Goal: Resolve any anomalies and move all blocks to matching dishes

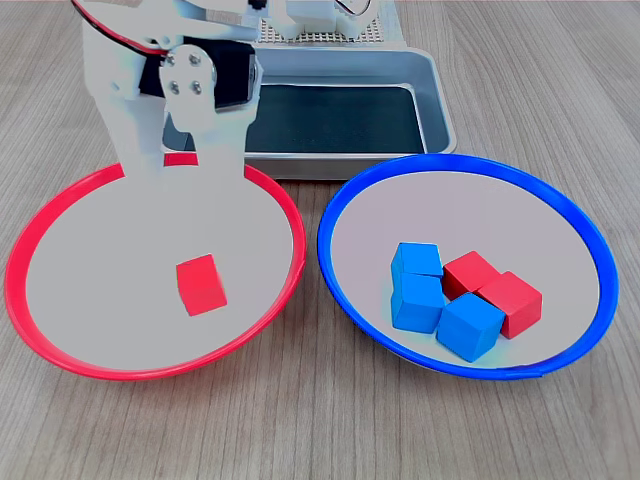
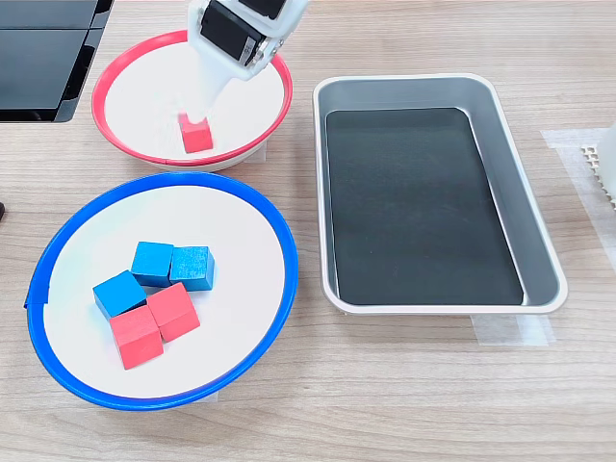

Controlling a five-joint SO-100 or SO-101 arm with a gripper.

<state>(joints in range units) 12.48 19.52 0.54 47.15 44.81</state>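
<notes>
On the wood-grain counter (image 1: pixel 300 430) sit two shallow dishes side by side, with a grey tray (image 2: pixel 433 91) beyond them. In both exterior views the red-rimmed dish (image 1: pixel 60 215) holds one red block (image 1: pixel 201 285), lying alone on the pale inside, a little toward 5 o'clock from the dish's middle in the first exterior view.

The blue-rimmed dish (image 1: pixel 345 200) carries the other five cubes in one tight cluster. In the first exterior view, three blue blocks (image 1: pixel 416 262) sit at the cluster's 9 and 6 o'clock sides, and two red blocks (image 1: pixel 512 303) sit at its 3 o'clock side, touching the blue ones. In the second exterior view the same cluster sits roughly in the middle of the blue-rimmed dish, the two red cubes nearest the camera.

The white arm (image 1: pixel 135 110) hangs over the far rim of the red-rimmed dish, at about 12 o'clock in the first exterior view. In the second exterior view its pale fingers (image 2: pixel 207 91) reach down to just above the lone red block, at that block's 12 o'clock. I cannot tell whether the fingers are spread or pressed together, nor whether they touch the cube.

The tray shows a dark base and nothing inside.
</notes>
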